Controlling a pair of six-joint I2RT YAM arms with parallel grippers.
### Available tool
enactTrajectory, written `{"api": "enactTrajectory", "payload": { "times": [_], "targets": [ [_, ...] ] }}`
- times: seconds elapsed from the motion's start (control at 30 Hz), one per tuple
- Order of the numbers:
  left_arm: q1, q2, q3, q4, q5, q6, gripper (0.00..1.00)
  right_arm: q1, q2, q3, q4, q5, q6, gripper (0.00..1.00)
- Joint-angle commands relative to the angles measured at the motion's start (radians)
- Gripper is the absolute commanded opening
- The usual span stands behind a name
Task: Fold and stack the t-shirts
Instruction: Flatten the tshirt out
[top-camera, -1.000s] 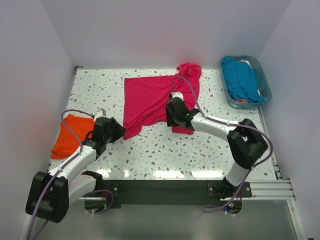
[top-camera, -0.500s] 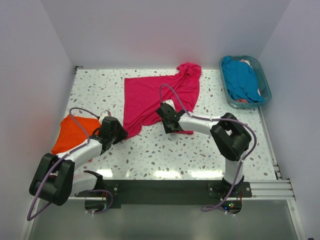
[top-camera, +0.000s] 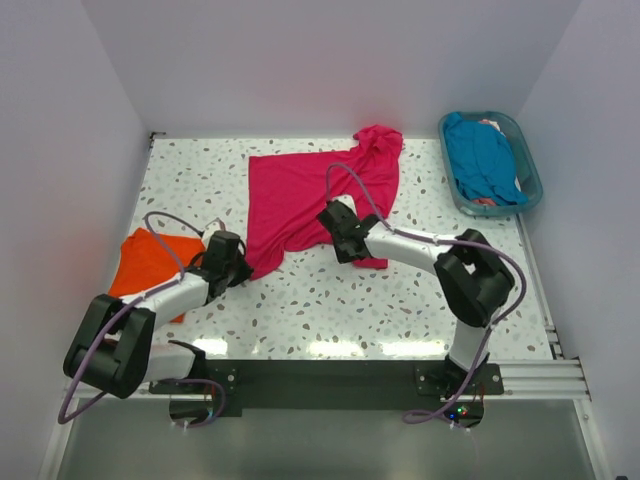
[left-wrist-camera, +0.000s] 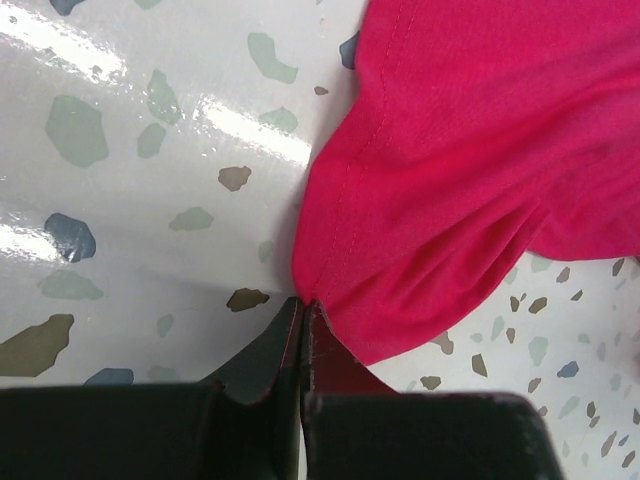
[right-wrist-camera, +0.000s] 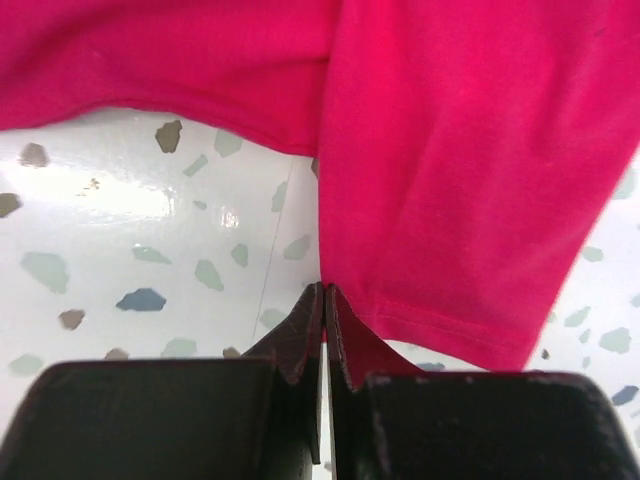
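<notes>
A hot pink t-shirt (top-camera: 300, 195) lies spread across the middle of the speckled table, with its far right part bunched up. My left gripper (top-camera: 243, 268) is shut on the shirt's near left corner; in the left wrist view the pink cloth (left-wrist-camera: 470, 150) bunches into the closed tips of that gripper (left-wrist-camera: 303, 300). My right gripper (top-camera: 336, 224) is shut on the near right hem, where the pink fabric (right-wrist-camera: 450, 150) meets its closed tips (right-wrist-camera: 324, 288). An orange t-shirt (top-camera: 148, 265) lies at the left edge. A teal blue t-shirt (top-camera: 485, 155) sits in the basket.
The teal plastic basket (top-camera: 536, 185) stands at the back right corner, with a bit of salmon-red cloth showing under the blue tee. White walls close in the table on three sides. Purple cables loop over both arms.
Both grippers have closed on the pink t-shirt's near edge. The left gripper lowered onto the shirt's corner, and the right one shifted slightly along the hem.
</notes>
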Motion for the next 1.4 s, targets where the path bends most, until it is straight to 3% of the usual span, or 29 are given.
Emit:
{"api": "enactTrajectory", "payload": {
  "times": [0.0, 0.17, 0.33, 0.63, 0.87, 0.97, 1.07, 1.23, 1.37],
  "targets": [
    [-0.006, 0.009, 0.048, -0.067, -0.02, 0.021, 0.0, -0.049, -0.173, 0.021, -0.025, -0.028, 0.007, 0.0],
    [0.016, -0.032, 0.091, -0.121, -0.02, 0.052, 0.0, -0.219, -0.388, -0.067, -0.022, -0.134, 0.017, 0.0],
    [0.112, -0.093, 0.123, -0.164, 0.046, 0.099, 0.0, -0.328, -0.669, -0.185, -0.051, -0.143, 0.051, 0.0],
    [0.168, -0.204, 0.164, -0.259, 0.099, 0.15, 0.0, -0.371, -1.117, -0.26, -0.252, -0.057, 0.169, 0.0],
    [0.181, -0.34, 0.203, -0.346, 0.136, 0.155, 0.0, -0.371, -1.337, -0.213, -0.358, -0.001, 0.261, 0.0],
    [0.183, -0.406, 0.259, -0.368, 0.132, 0.155, 0.0, -0.371, -1.33, -0.173, -0.336, 0.0, 0.254, 0.0],
    [0.183, -0.4, 0.325, -0.342, 0.139, 0.152, 0.0, -0.371, -1.22, -0.136, -0.272, -0.03, 0.203, 0.0],
    [0.184, -0.224, 0.423, -0.218, 0.19, 0.141, 0.0, -0.375, -0.907, -0.023, -0.119, -0.096, 0.139, 0.0],
    [0.186, 0.001, 0.621, -0.114, 0.211, 0.145, 0.0, -0.416, -0.62, 0.141, -0.013, -0.166, 0.102, 0.0]
  ]
}}
